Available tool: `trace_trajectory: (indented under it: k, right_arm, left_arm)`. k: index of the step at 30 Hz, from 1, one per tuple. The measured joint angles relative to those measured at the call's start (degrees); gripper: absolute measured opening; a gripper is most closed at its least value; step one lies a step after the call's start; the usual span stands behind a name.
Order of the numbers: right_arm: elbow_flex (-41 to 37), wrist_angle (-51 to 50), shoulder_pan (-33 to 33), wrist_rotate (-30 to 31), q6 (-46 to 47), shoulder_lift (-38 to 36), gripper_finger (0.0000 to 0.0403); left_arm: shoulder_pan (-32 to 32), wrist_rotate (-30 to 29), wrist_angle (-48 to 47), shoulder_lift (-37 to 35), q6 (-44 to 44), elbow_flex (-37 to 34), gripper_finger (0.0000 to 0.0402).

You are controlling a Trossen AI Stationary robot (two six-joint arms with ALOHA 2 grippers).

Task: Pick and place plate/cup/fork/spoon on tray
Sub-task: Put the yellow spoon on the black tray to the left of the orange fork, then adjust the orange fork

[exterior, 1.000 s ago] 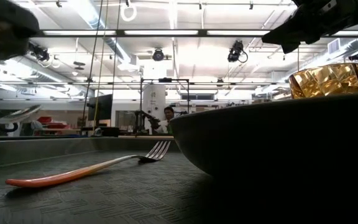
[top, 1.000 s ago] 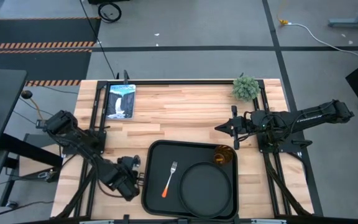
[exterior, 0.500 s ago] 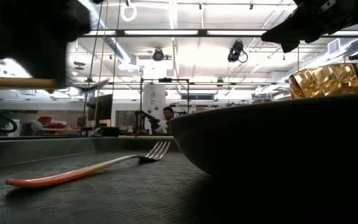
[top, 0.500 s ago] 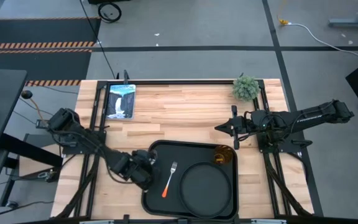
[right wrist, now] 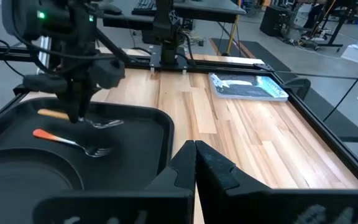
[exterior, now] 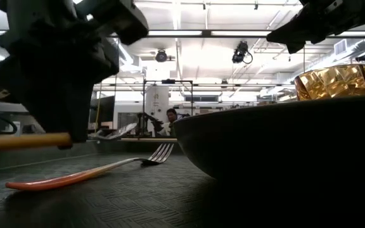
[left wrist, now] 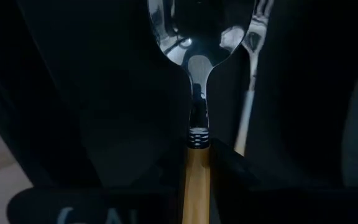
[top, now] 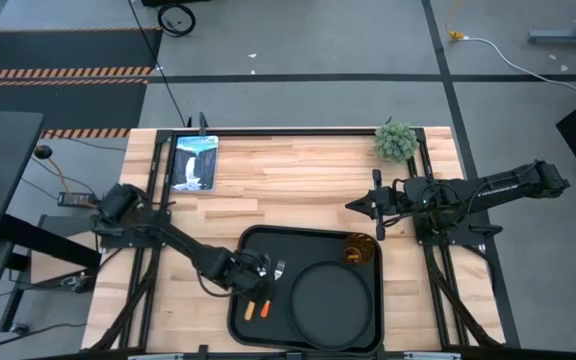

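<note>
My left gripper is clamped on the spoon by its yellow-orange handle, holding it level above the tray, just beside the fork lying there. My right gripper, fingers together, waits over the table.

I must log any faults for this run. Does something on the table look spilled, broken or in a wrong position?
Nothing stands out. The left gripper holds the yellow-handled spoon level above the black rectangular tray, beside the red-handled fork. The amber cup stands upright by the round black plate.
</note>
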Motion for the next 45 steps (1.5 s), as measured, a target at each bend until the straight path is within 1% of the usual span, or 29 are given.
trace_trajectory:
  k: [7, 17, 22, 26, 30, 34, 36, 40, 45]
  right_arm:
    - [0.0, -0.02, 0.0, 0.0, 0.0, 0.02, 0.0012]
    - [0.0, -0.09, 0.0, -0.01, -0.31, 0.01, 0.0012]
    - [0.0, -0.04, 0.0, -0.01, -0.42, 0.02, 0.0012]
    - [0.0, 0.04, 0.0, -0.02, -0.35, 0.02, 0.0012]
    - [0.0, 0.22, 0.0, -0.02, -0.09, 0.0, 0.0012]
    - [0.0, 0.4, 0.0, -0.02, 0.09, 0.01, 0.0012]
    - [0.0, 0.42, 0.0, -0.02, 0.13, 0.01, 0.0012]
    - [0.0, 0.42, 0.0, -0.02, 0.2, 0.0, 0.0012]
    - [0.0, 0.64, 0.0, -0.02, 0.2, 0.0, 0.0012]
  left_arm:
    - [-0.11, 0.13, 0.05, 1.5, -1.95, 0.0, 0.0067]
    - [0.0, -0.48, -0.29, 1.17, -2.15, 0.0, 0.0133]
    - [0.45, 0.37, -0.82, 0.1, -0.67, 0.25, 0.0142]
    - [1.05, -2.08, -3.02, 0.1, 5.56, 3.16, 0.0138]
    - [2.53, -7.87, -2.89, 0.19, 13.89, 5.83, 0.0132]
    - [4.42, -11.32, -2.5, 0.21, 19.88, 7.04, 0.0127]
    - [5.71, -12.19, -2.83, 0.23, 21.58, 6.91, 0.0124]
    - [8.34, -12.87, 0.01, 0.23, 27.44, 6.93, 0.0114]
    - [10.77, -11.39, 8.13, 2.03, 32.91, 6.95, 0.0103]
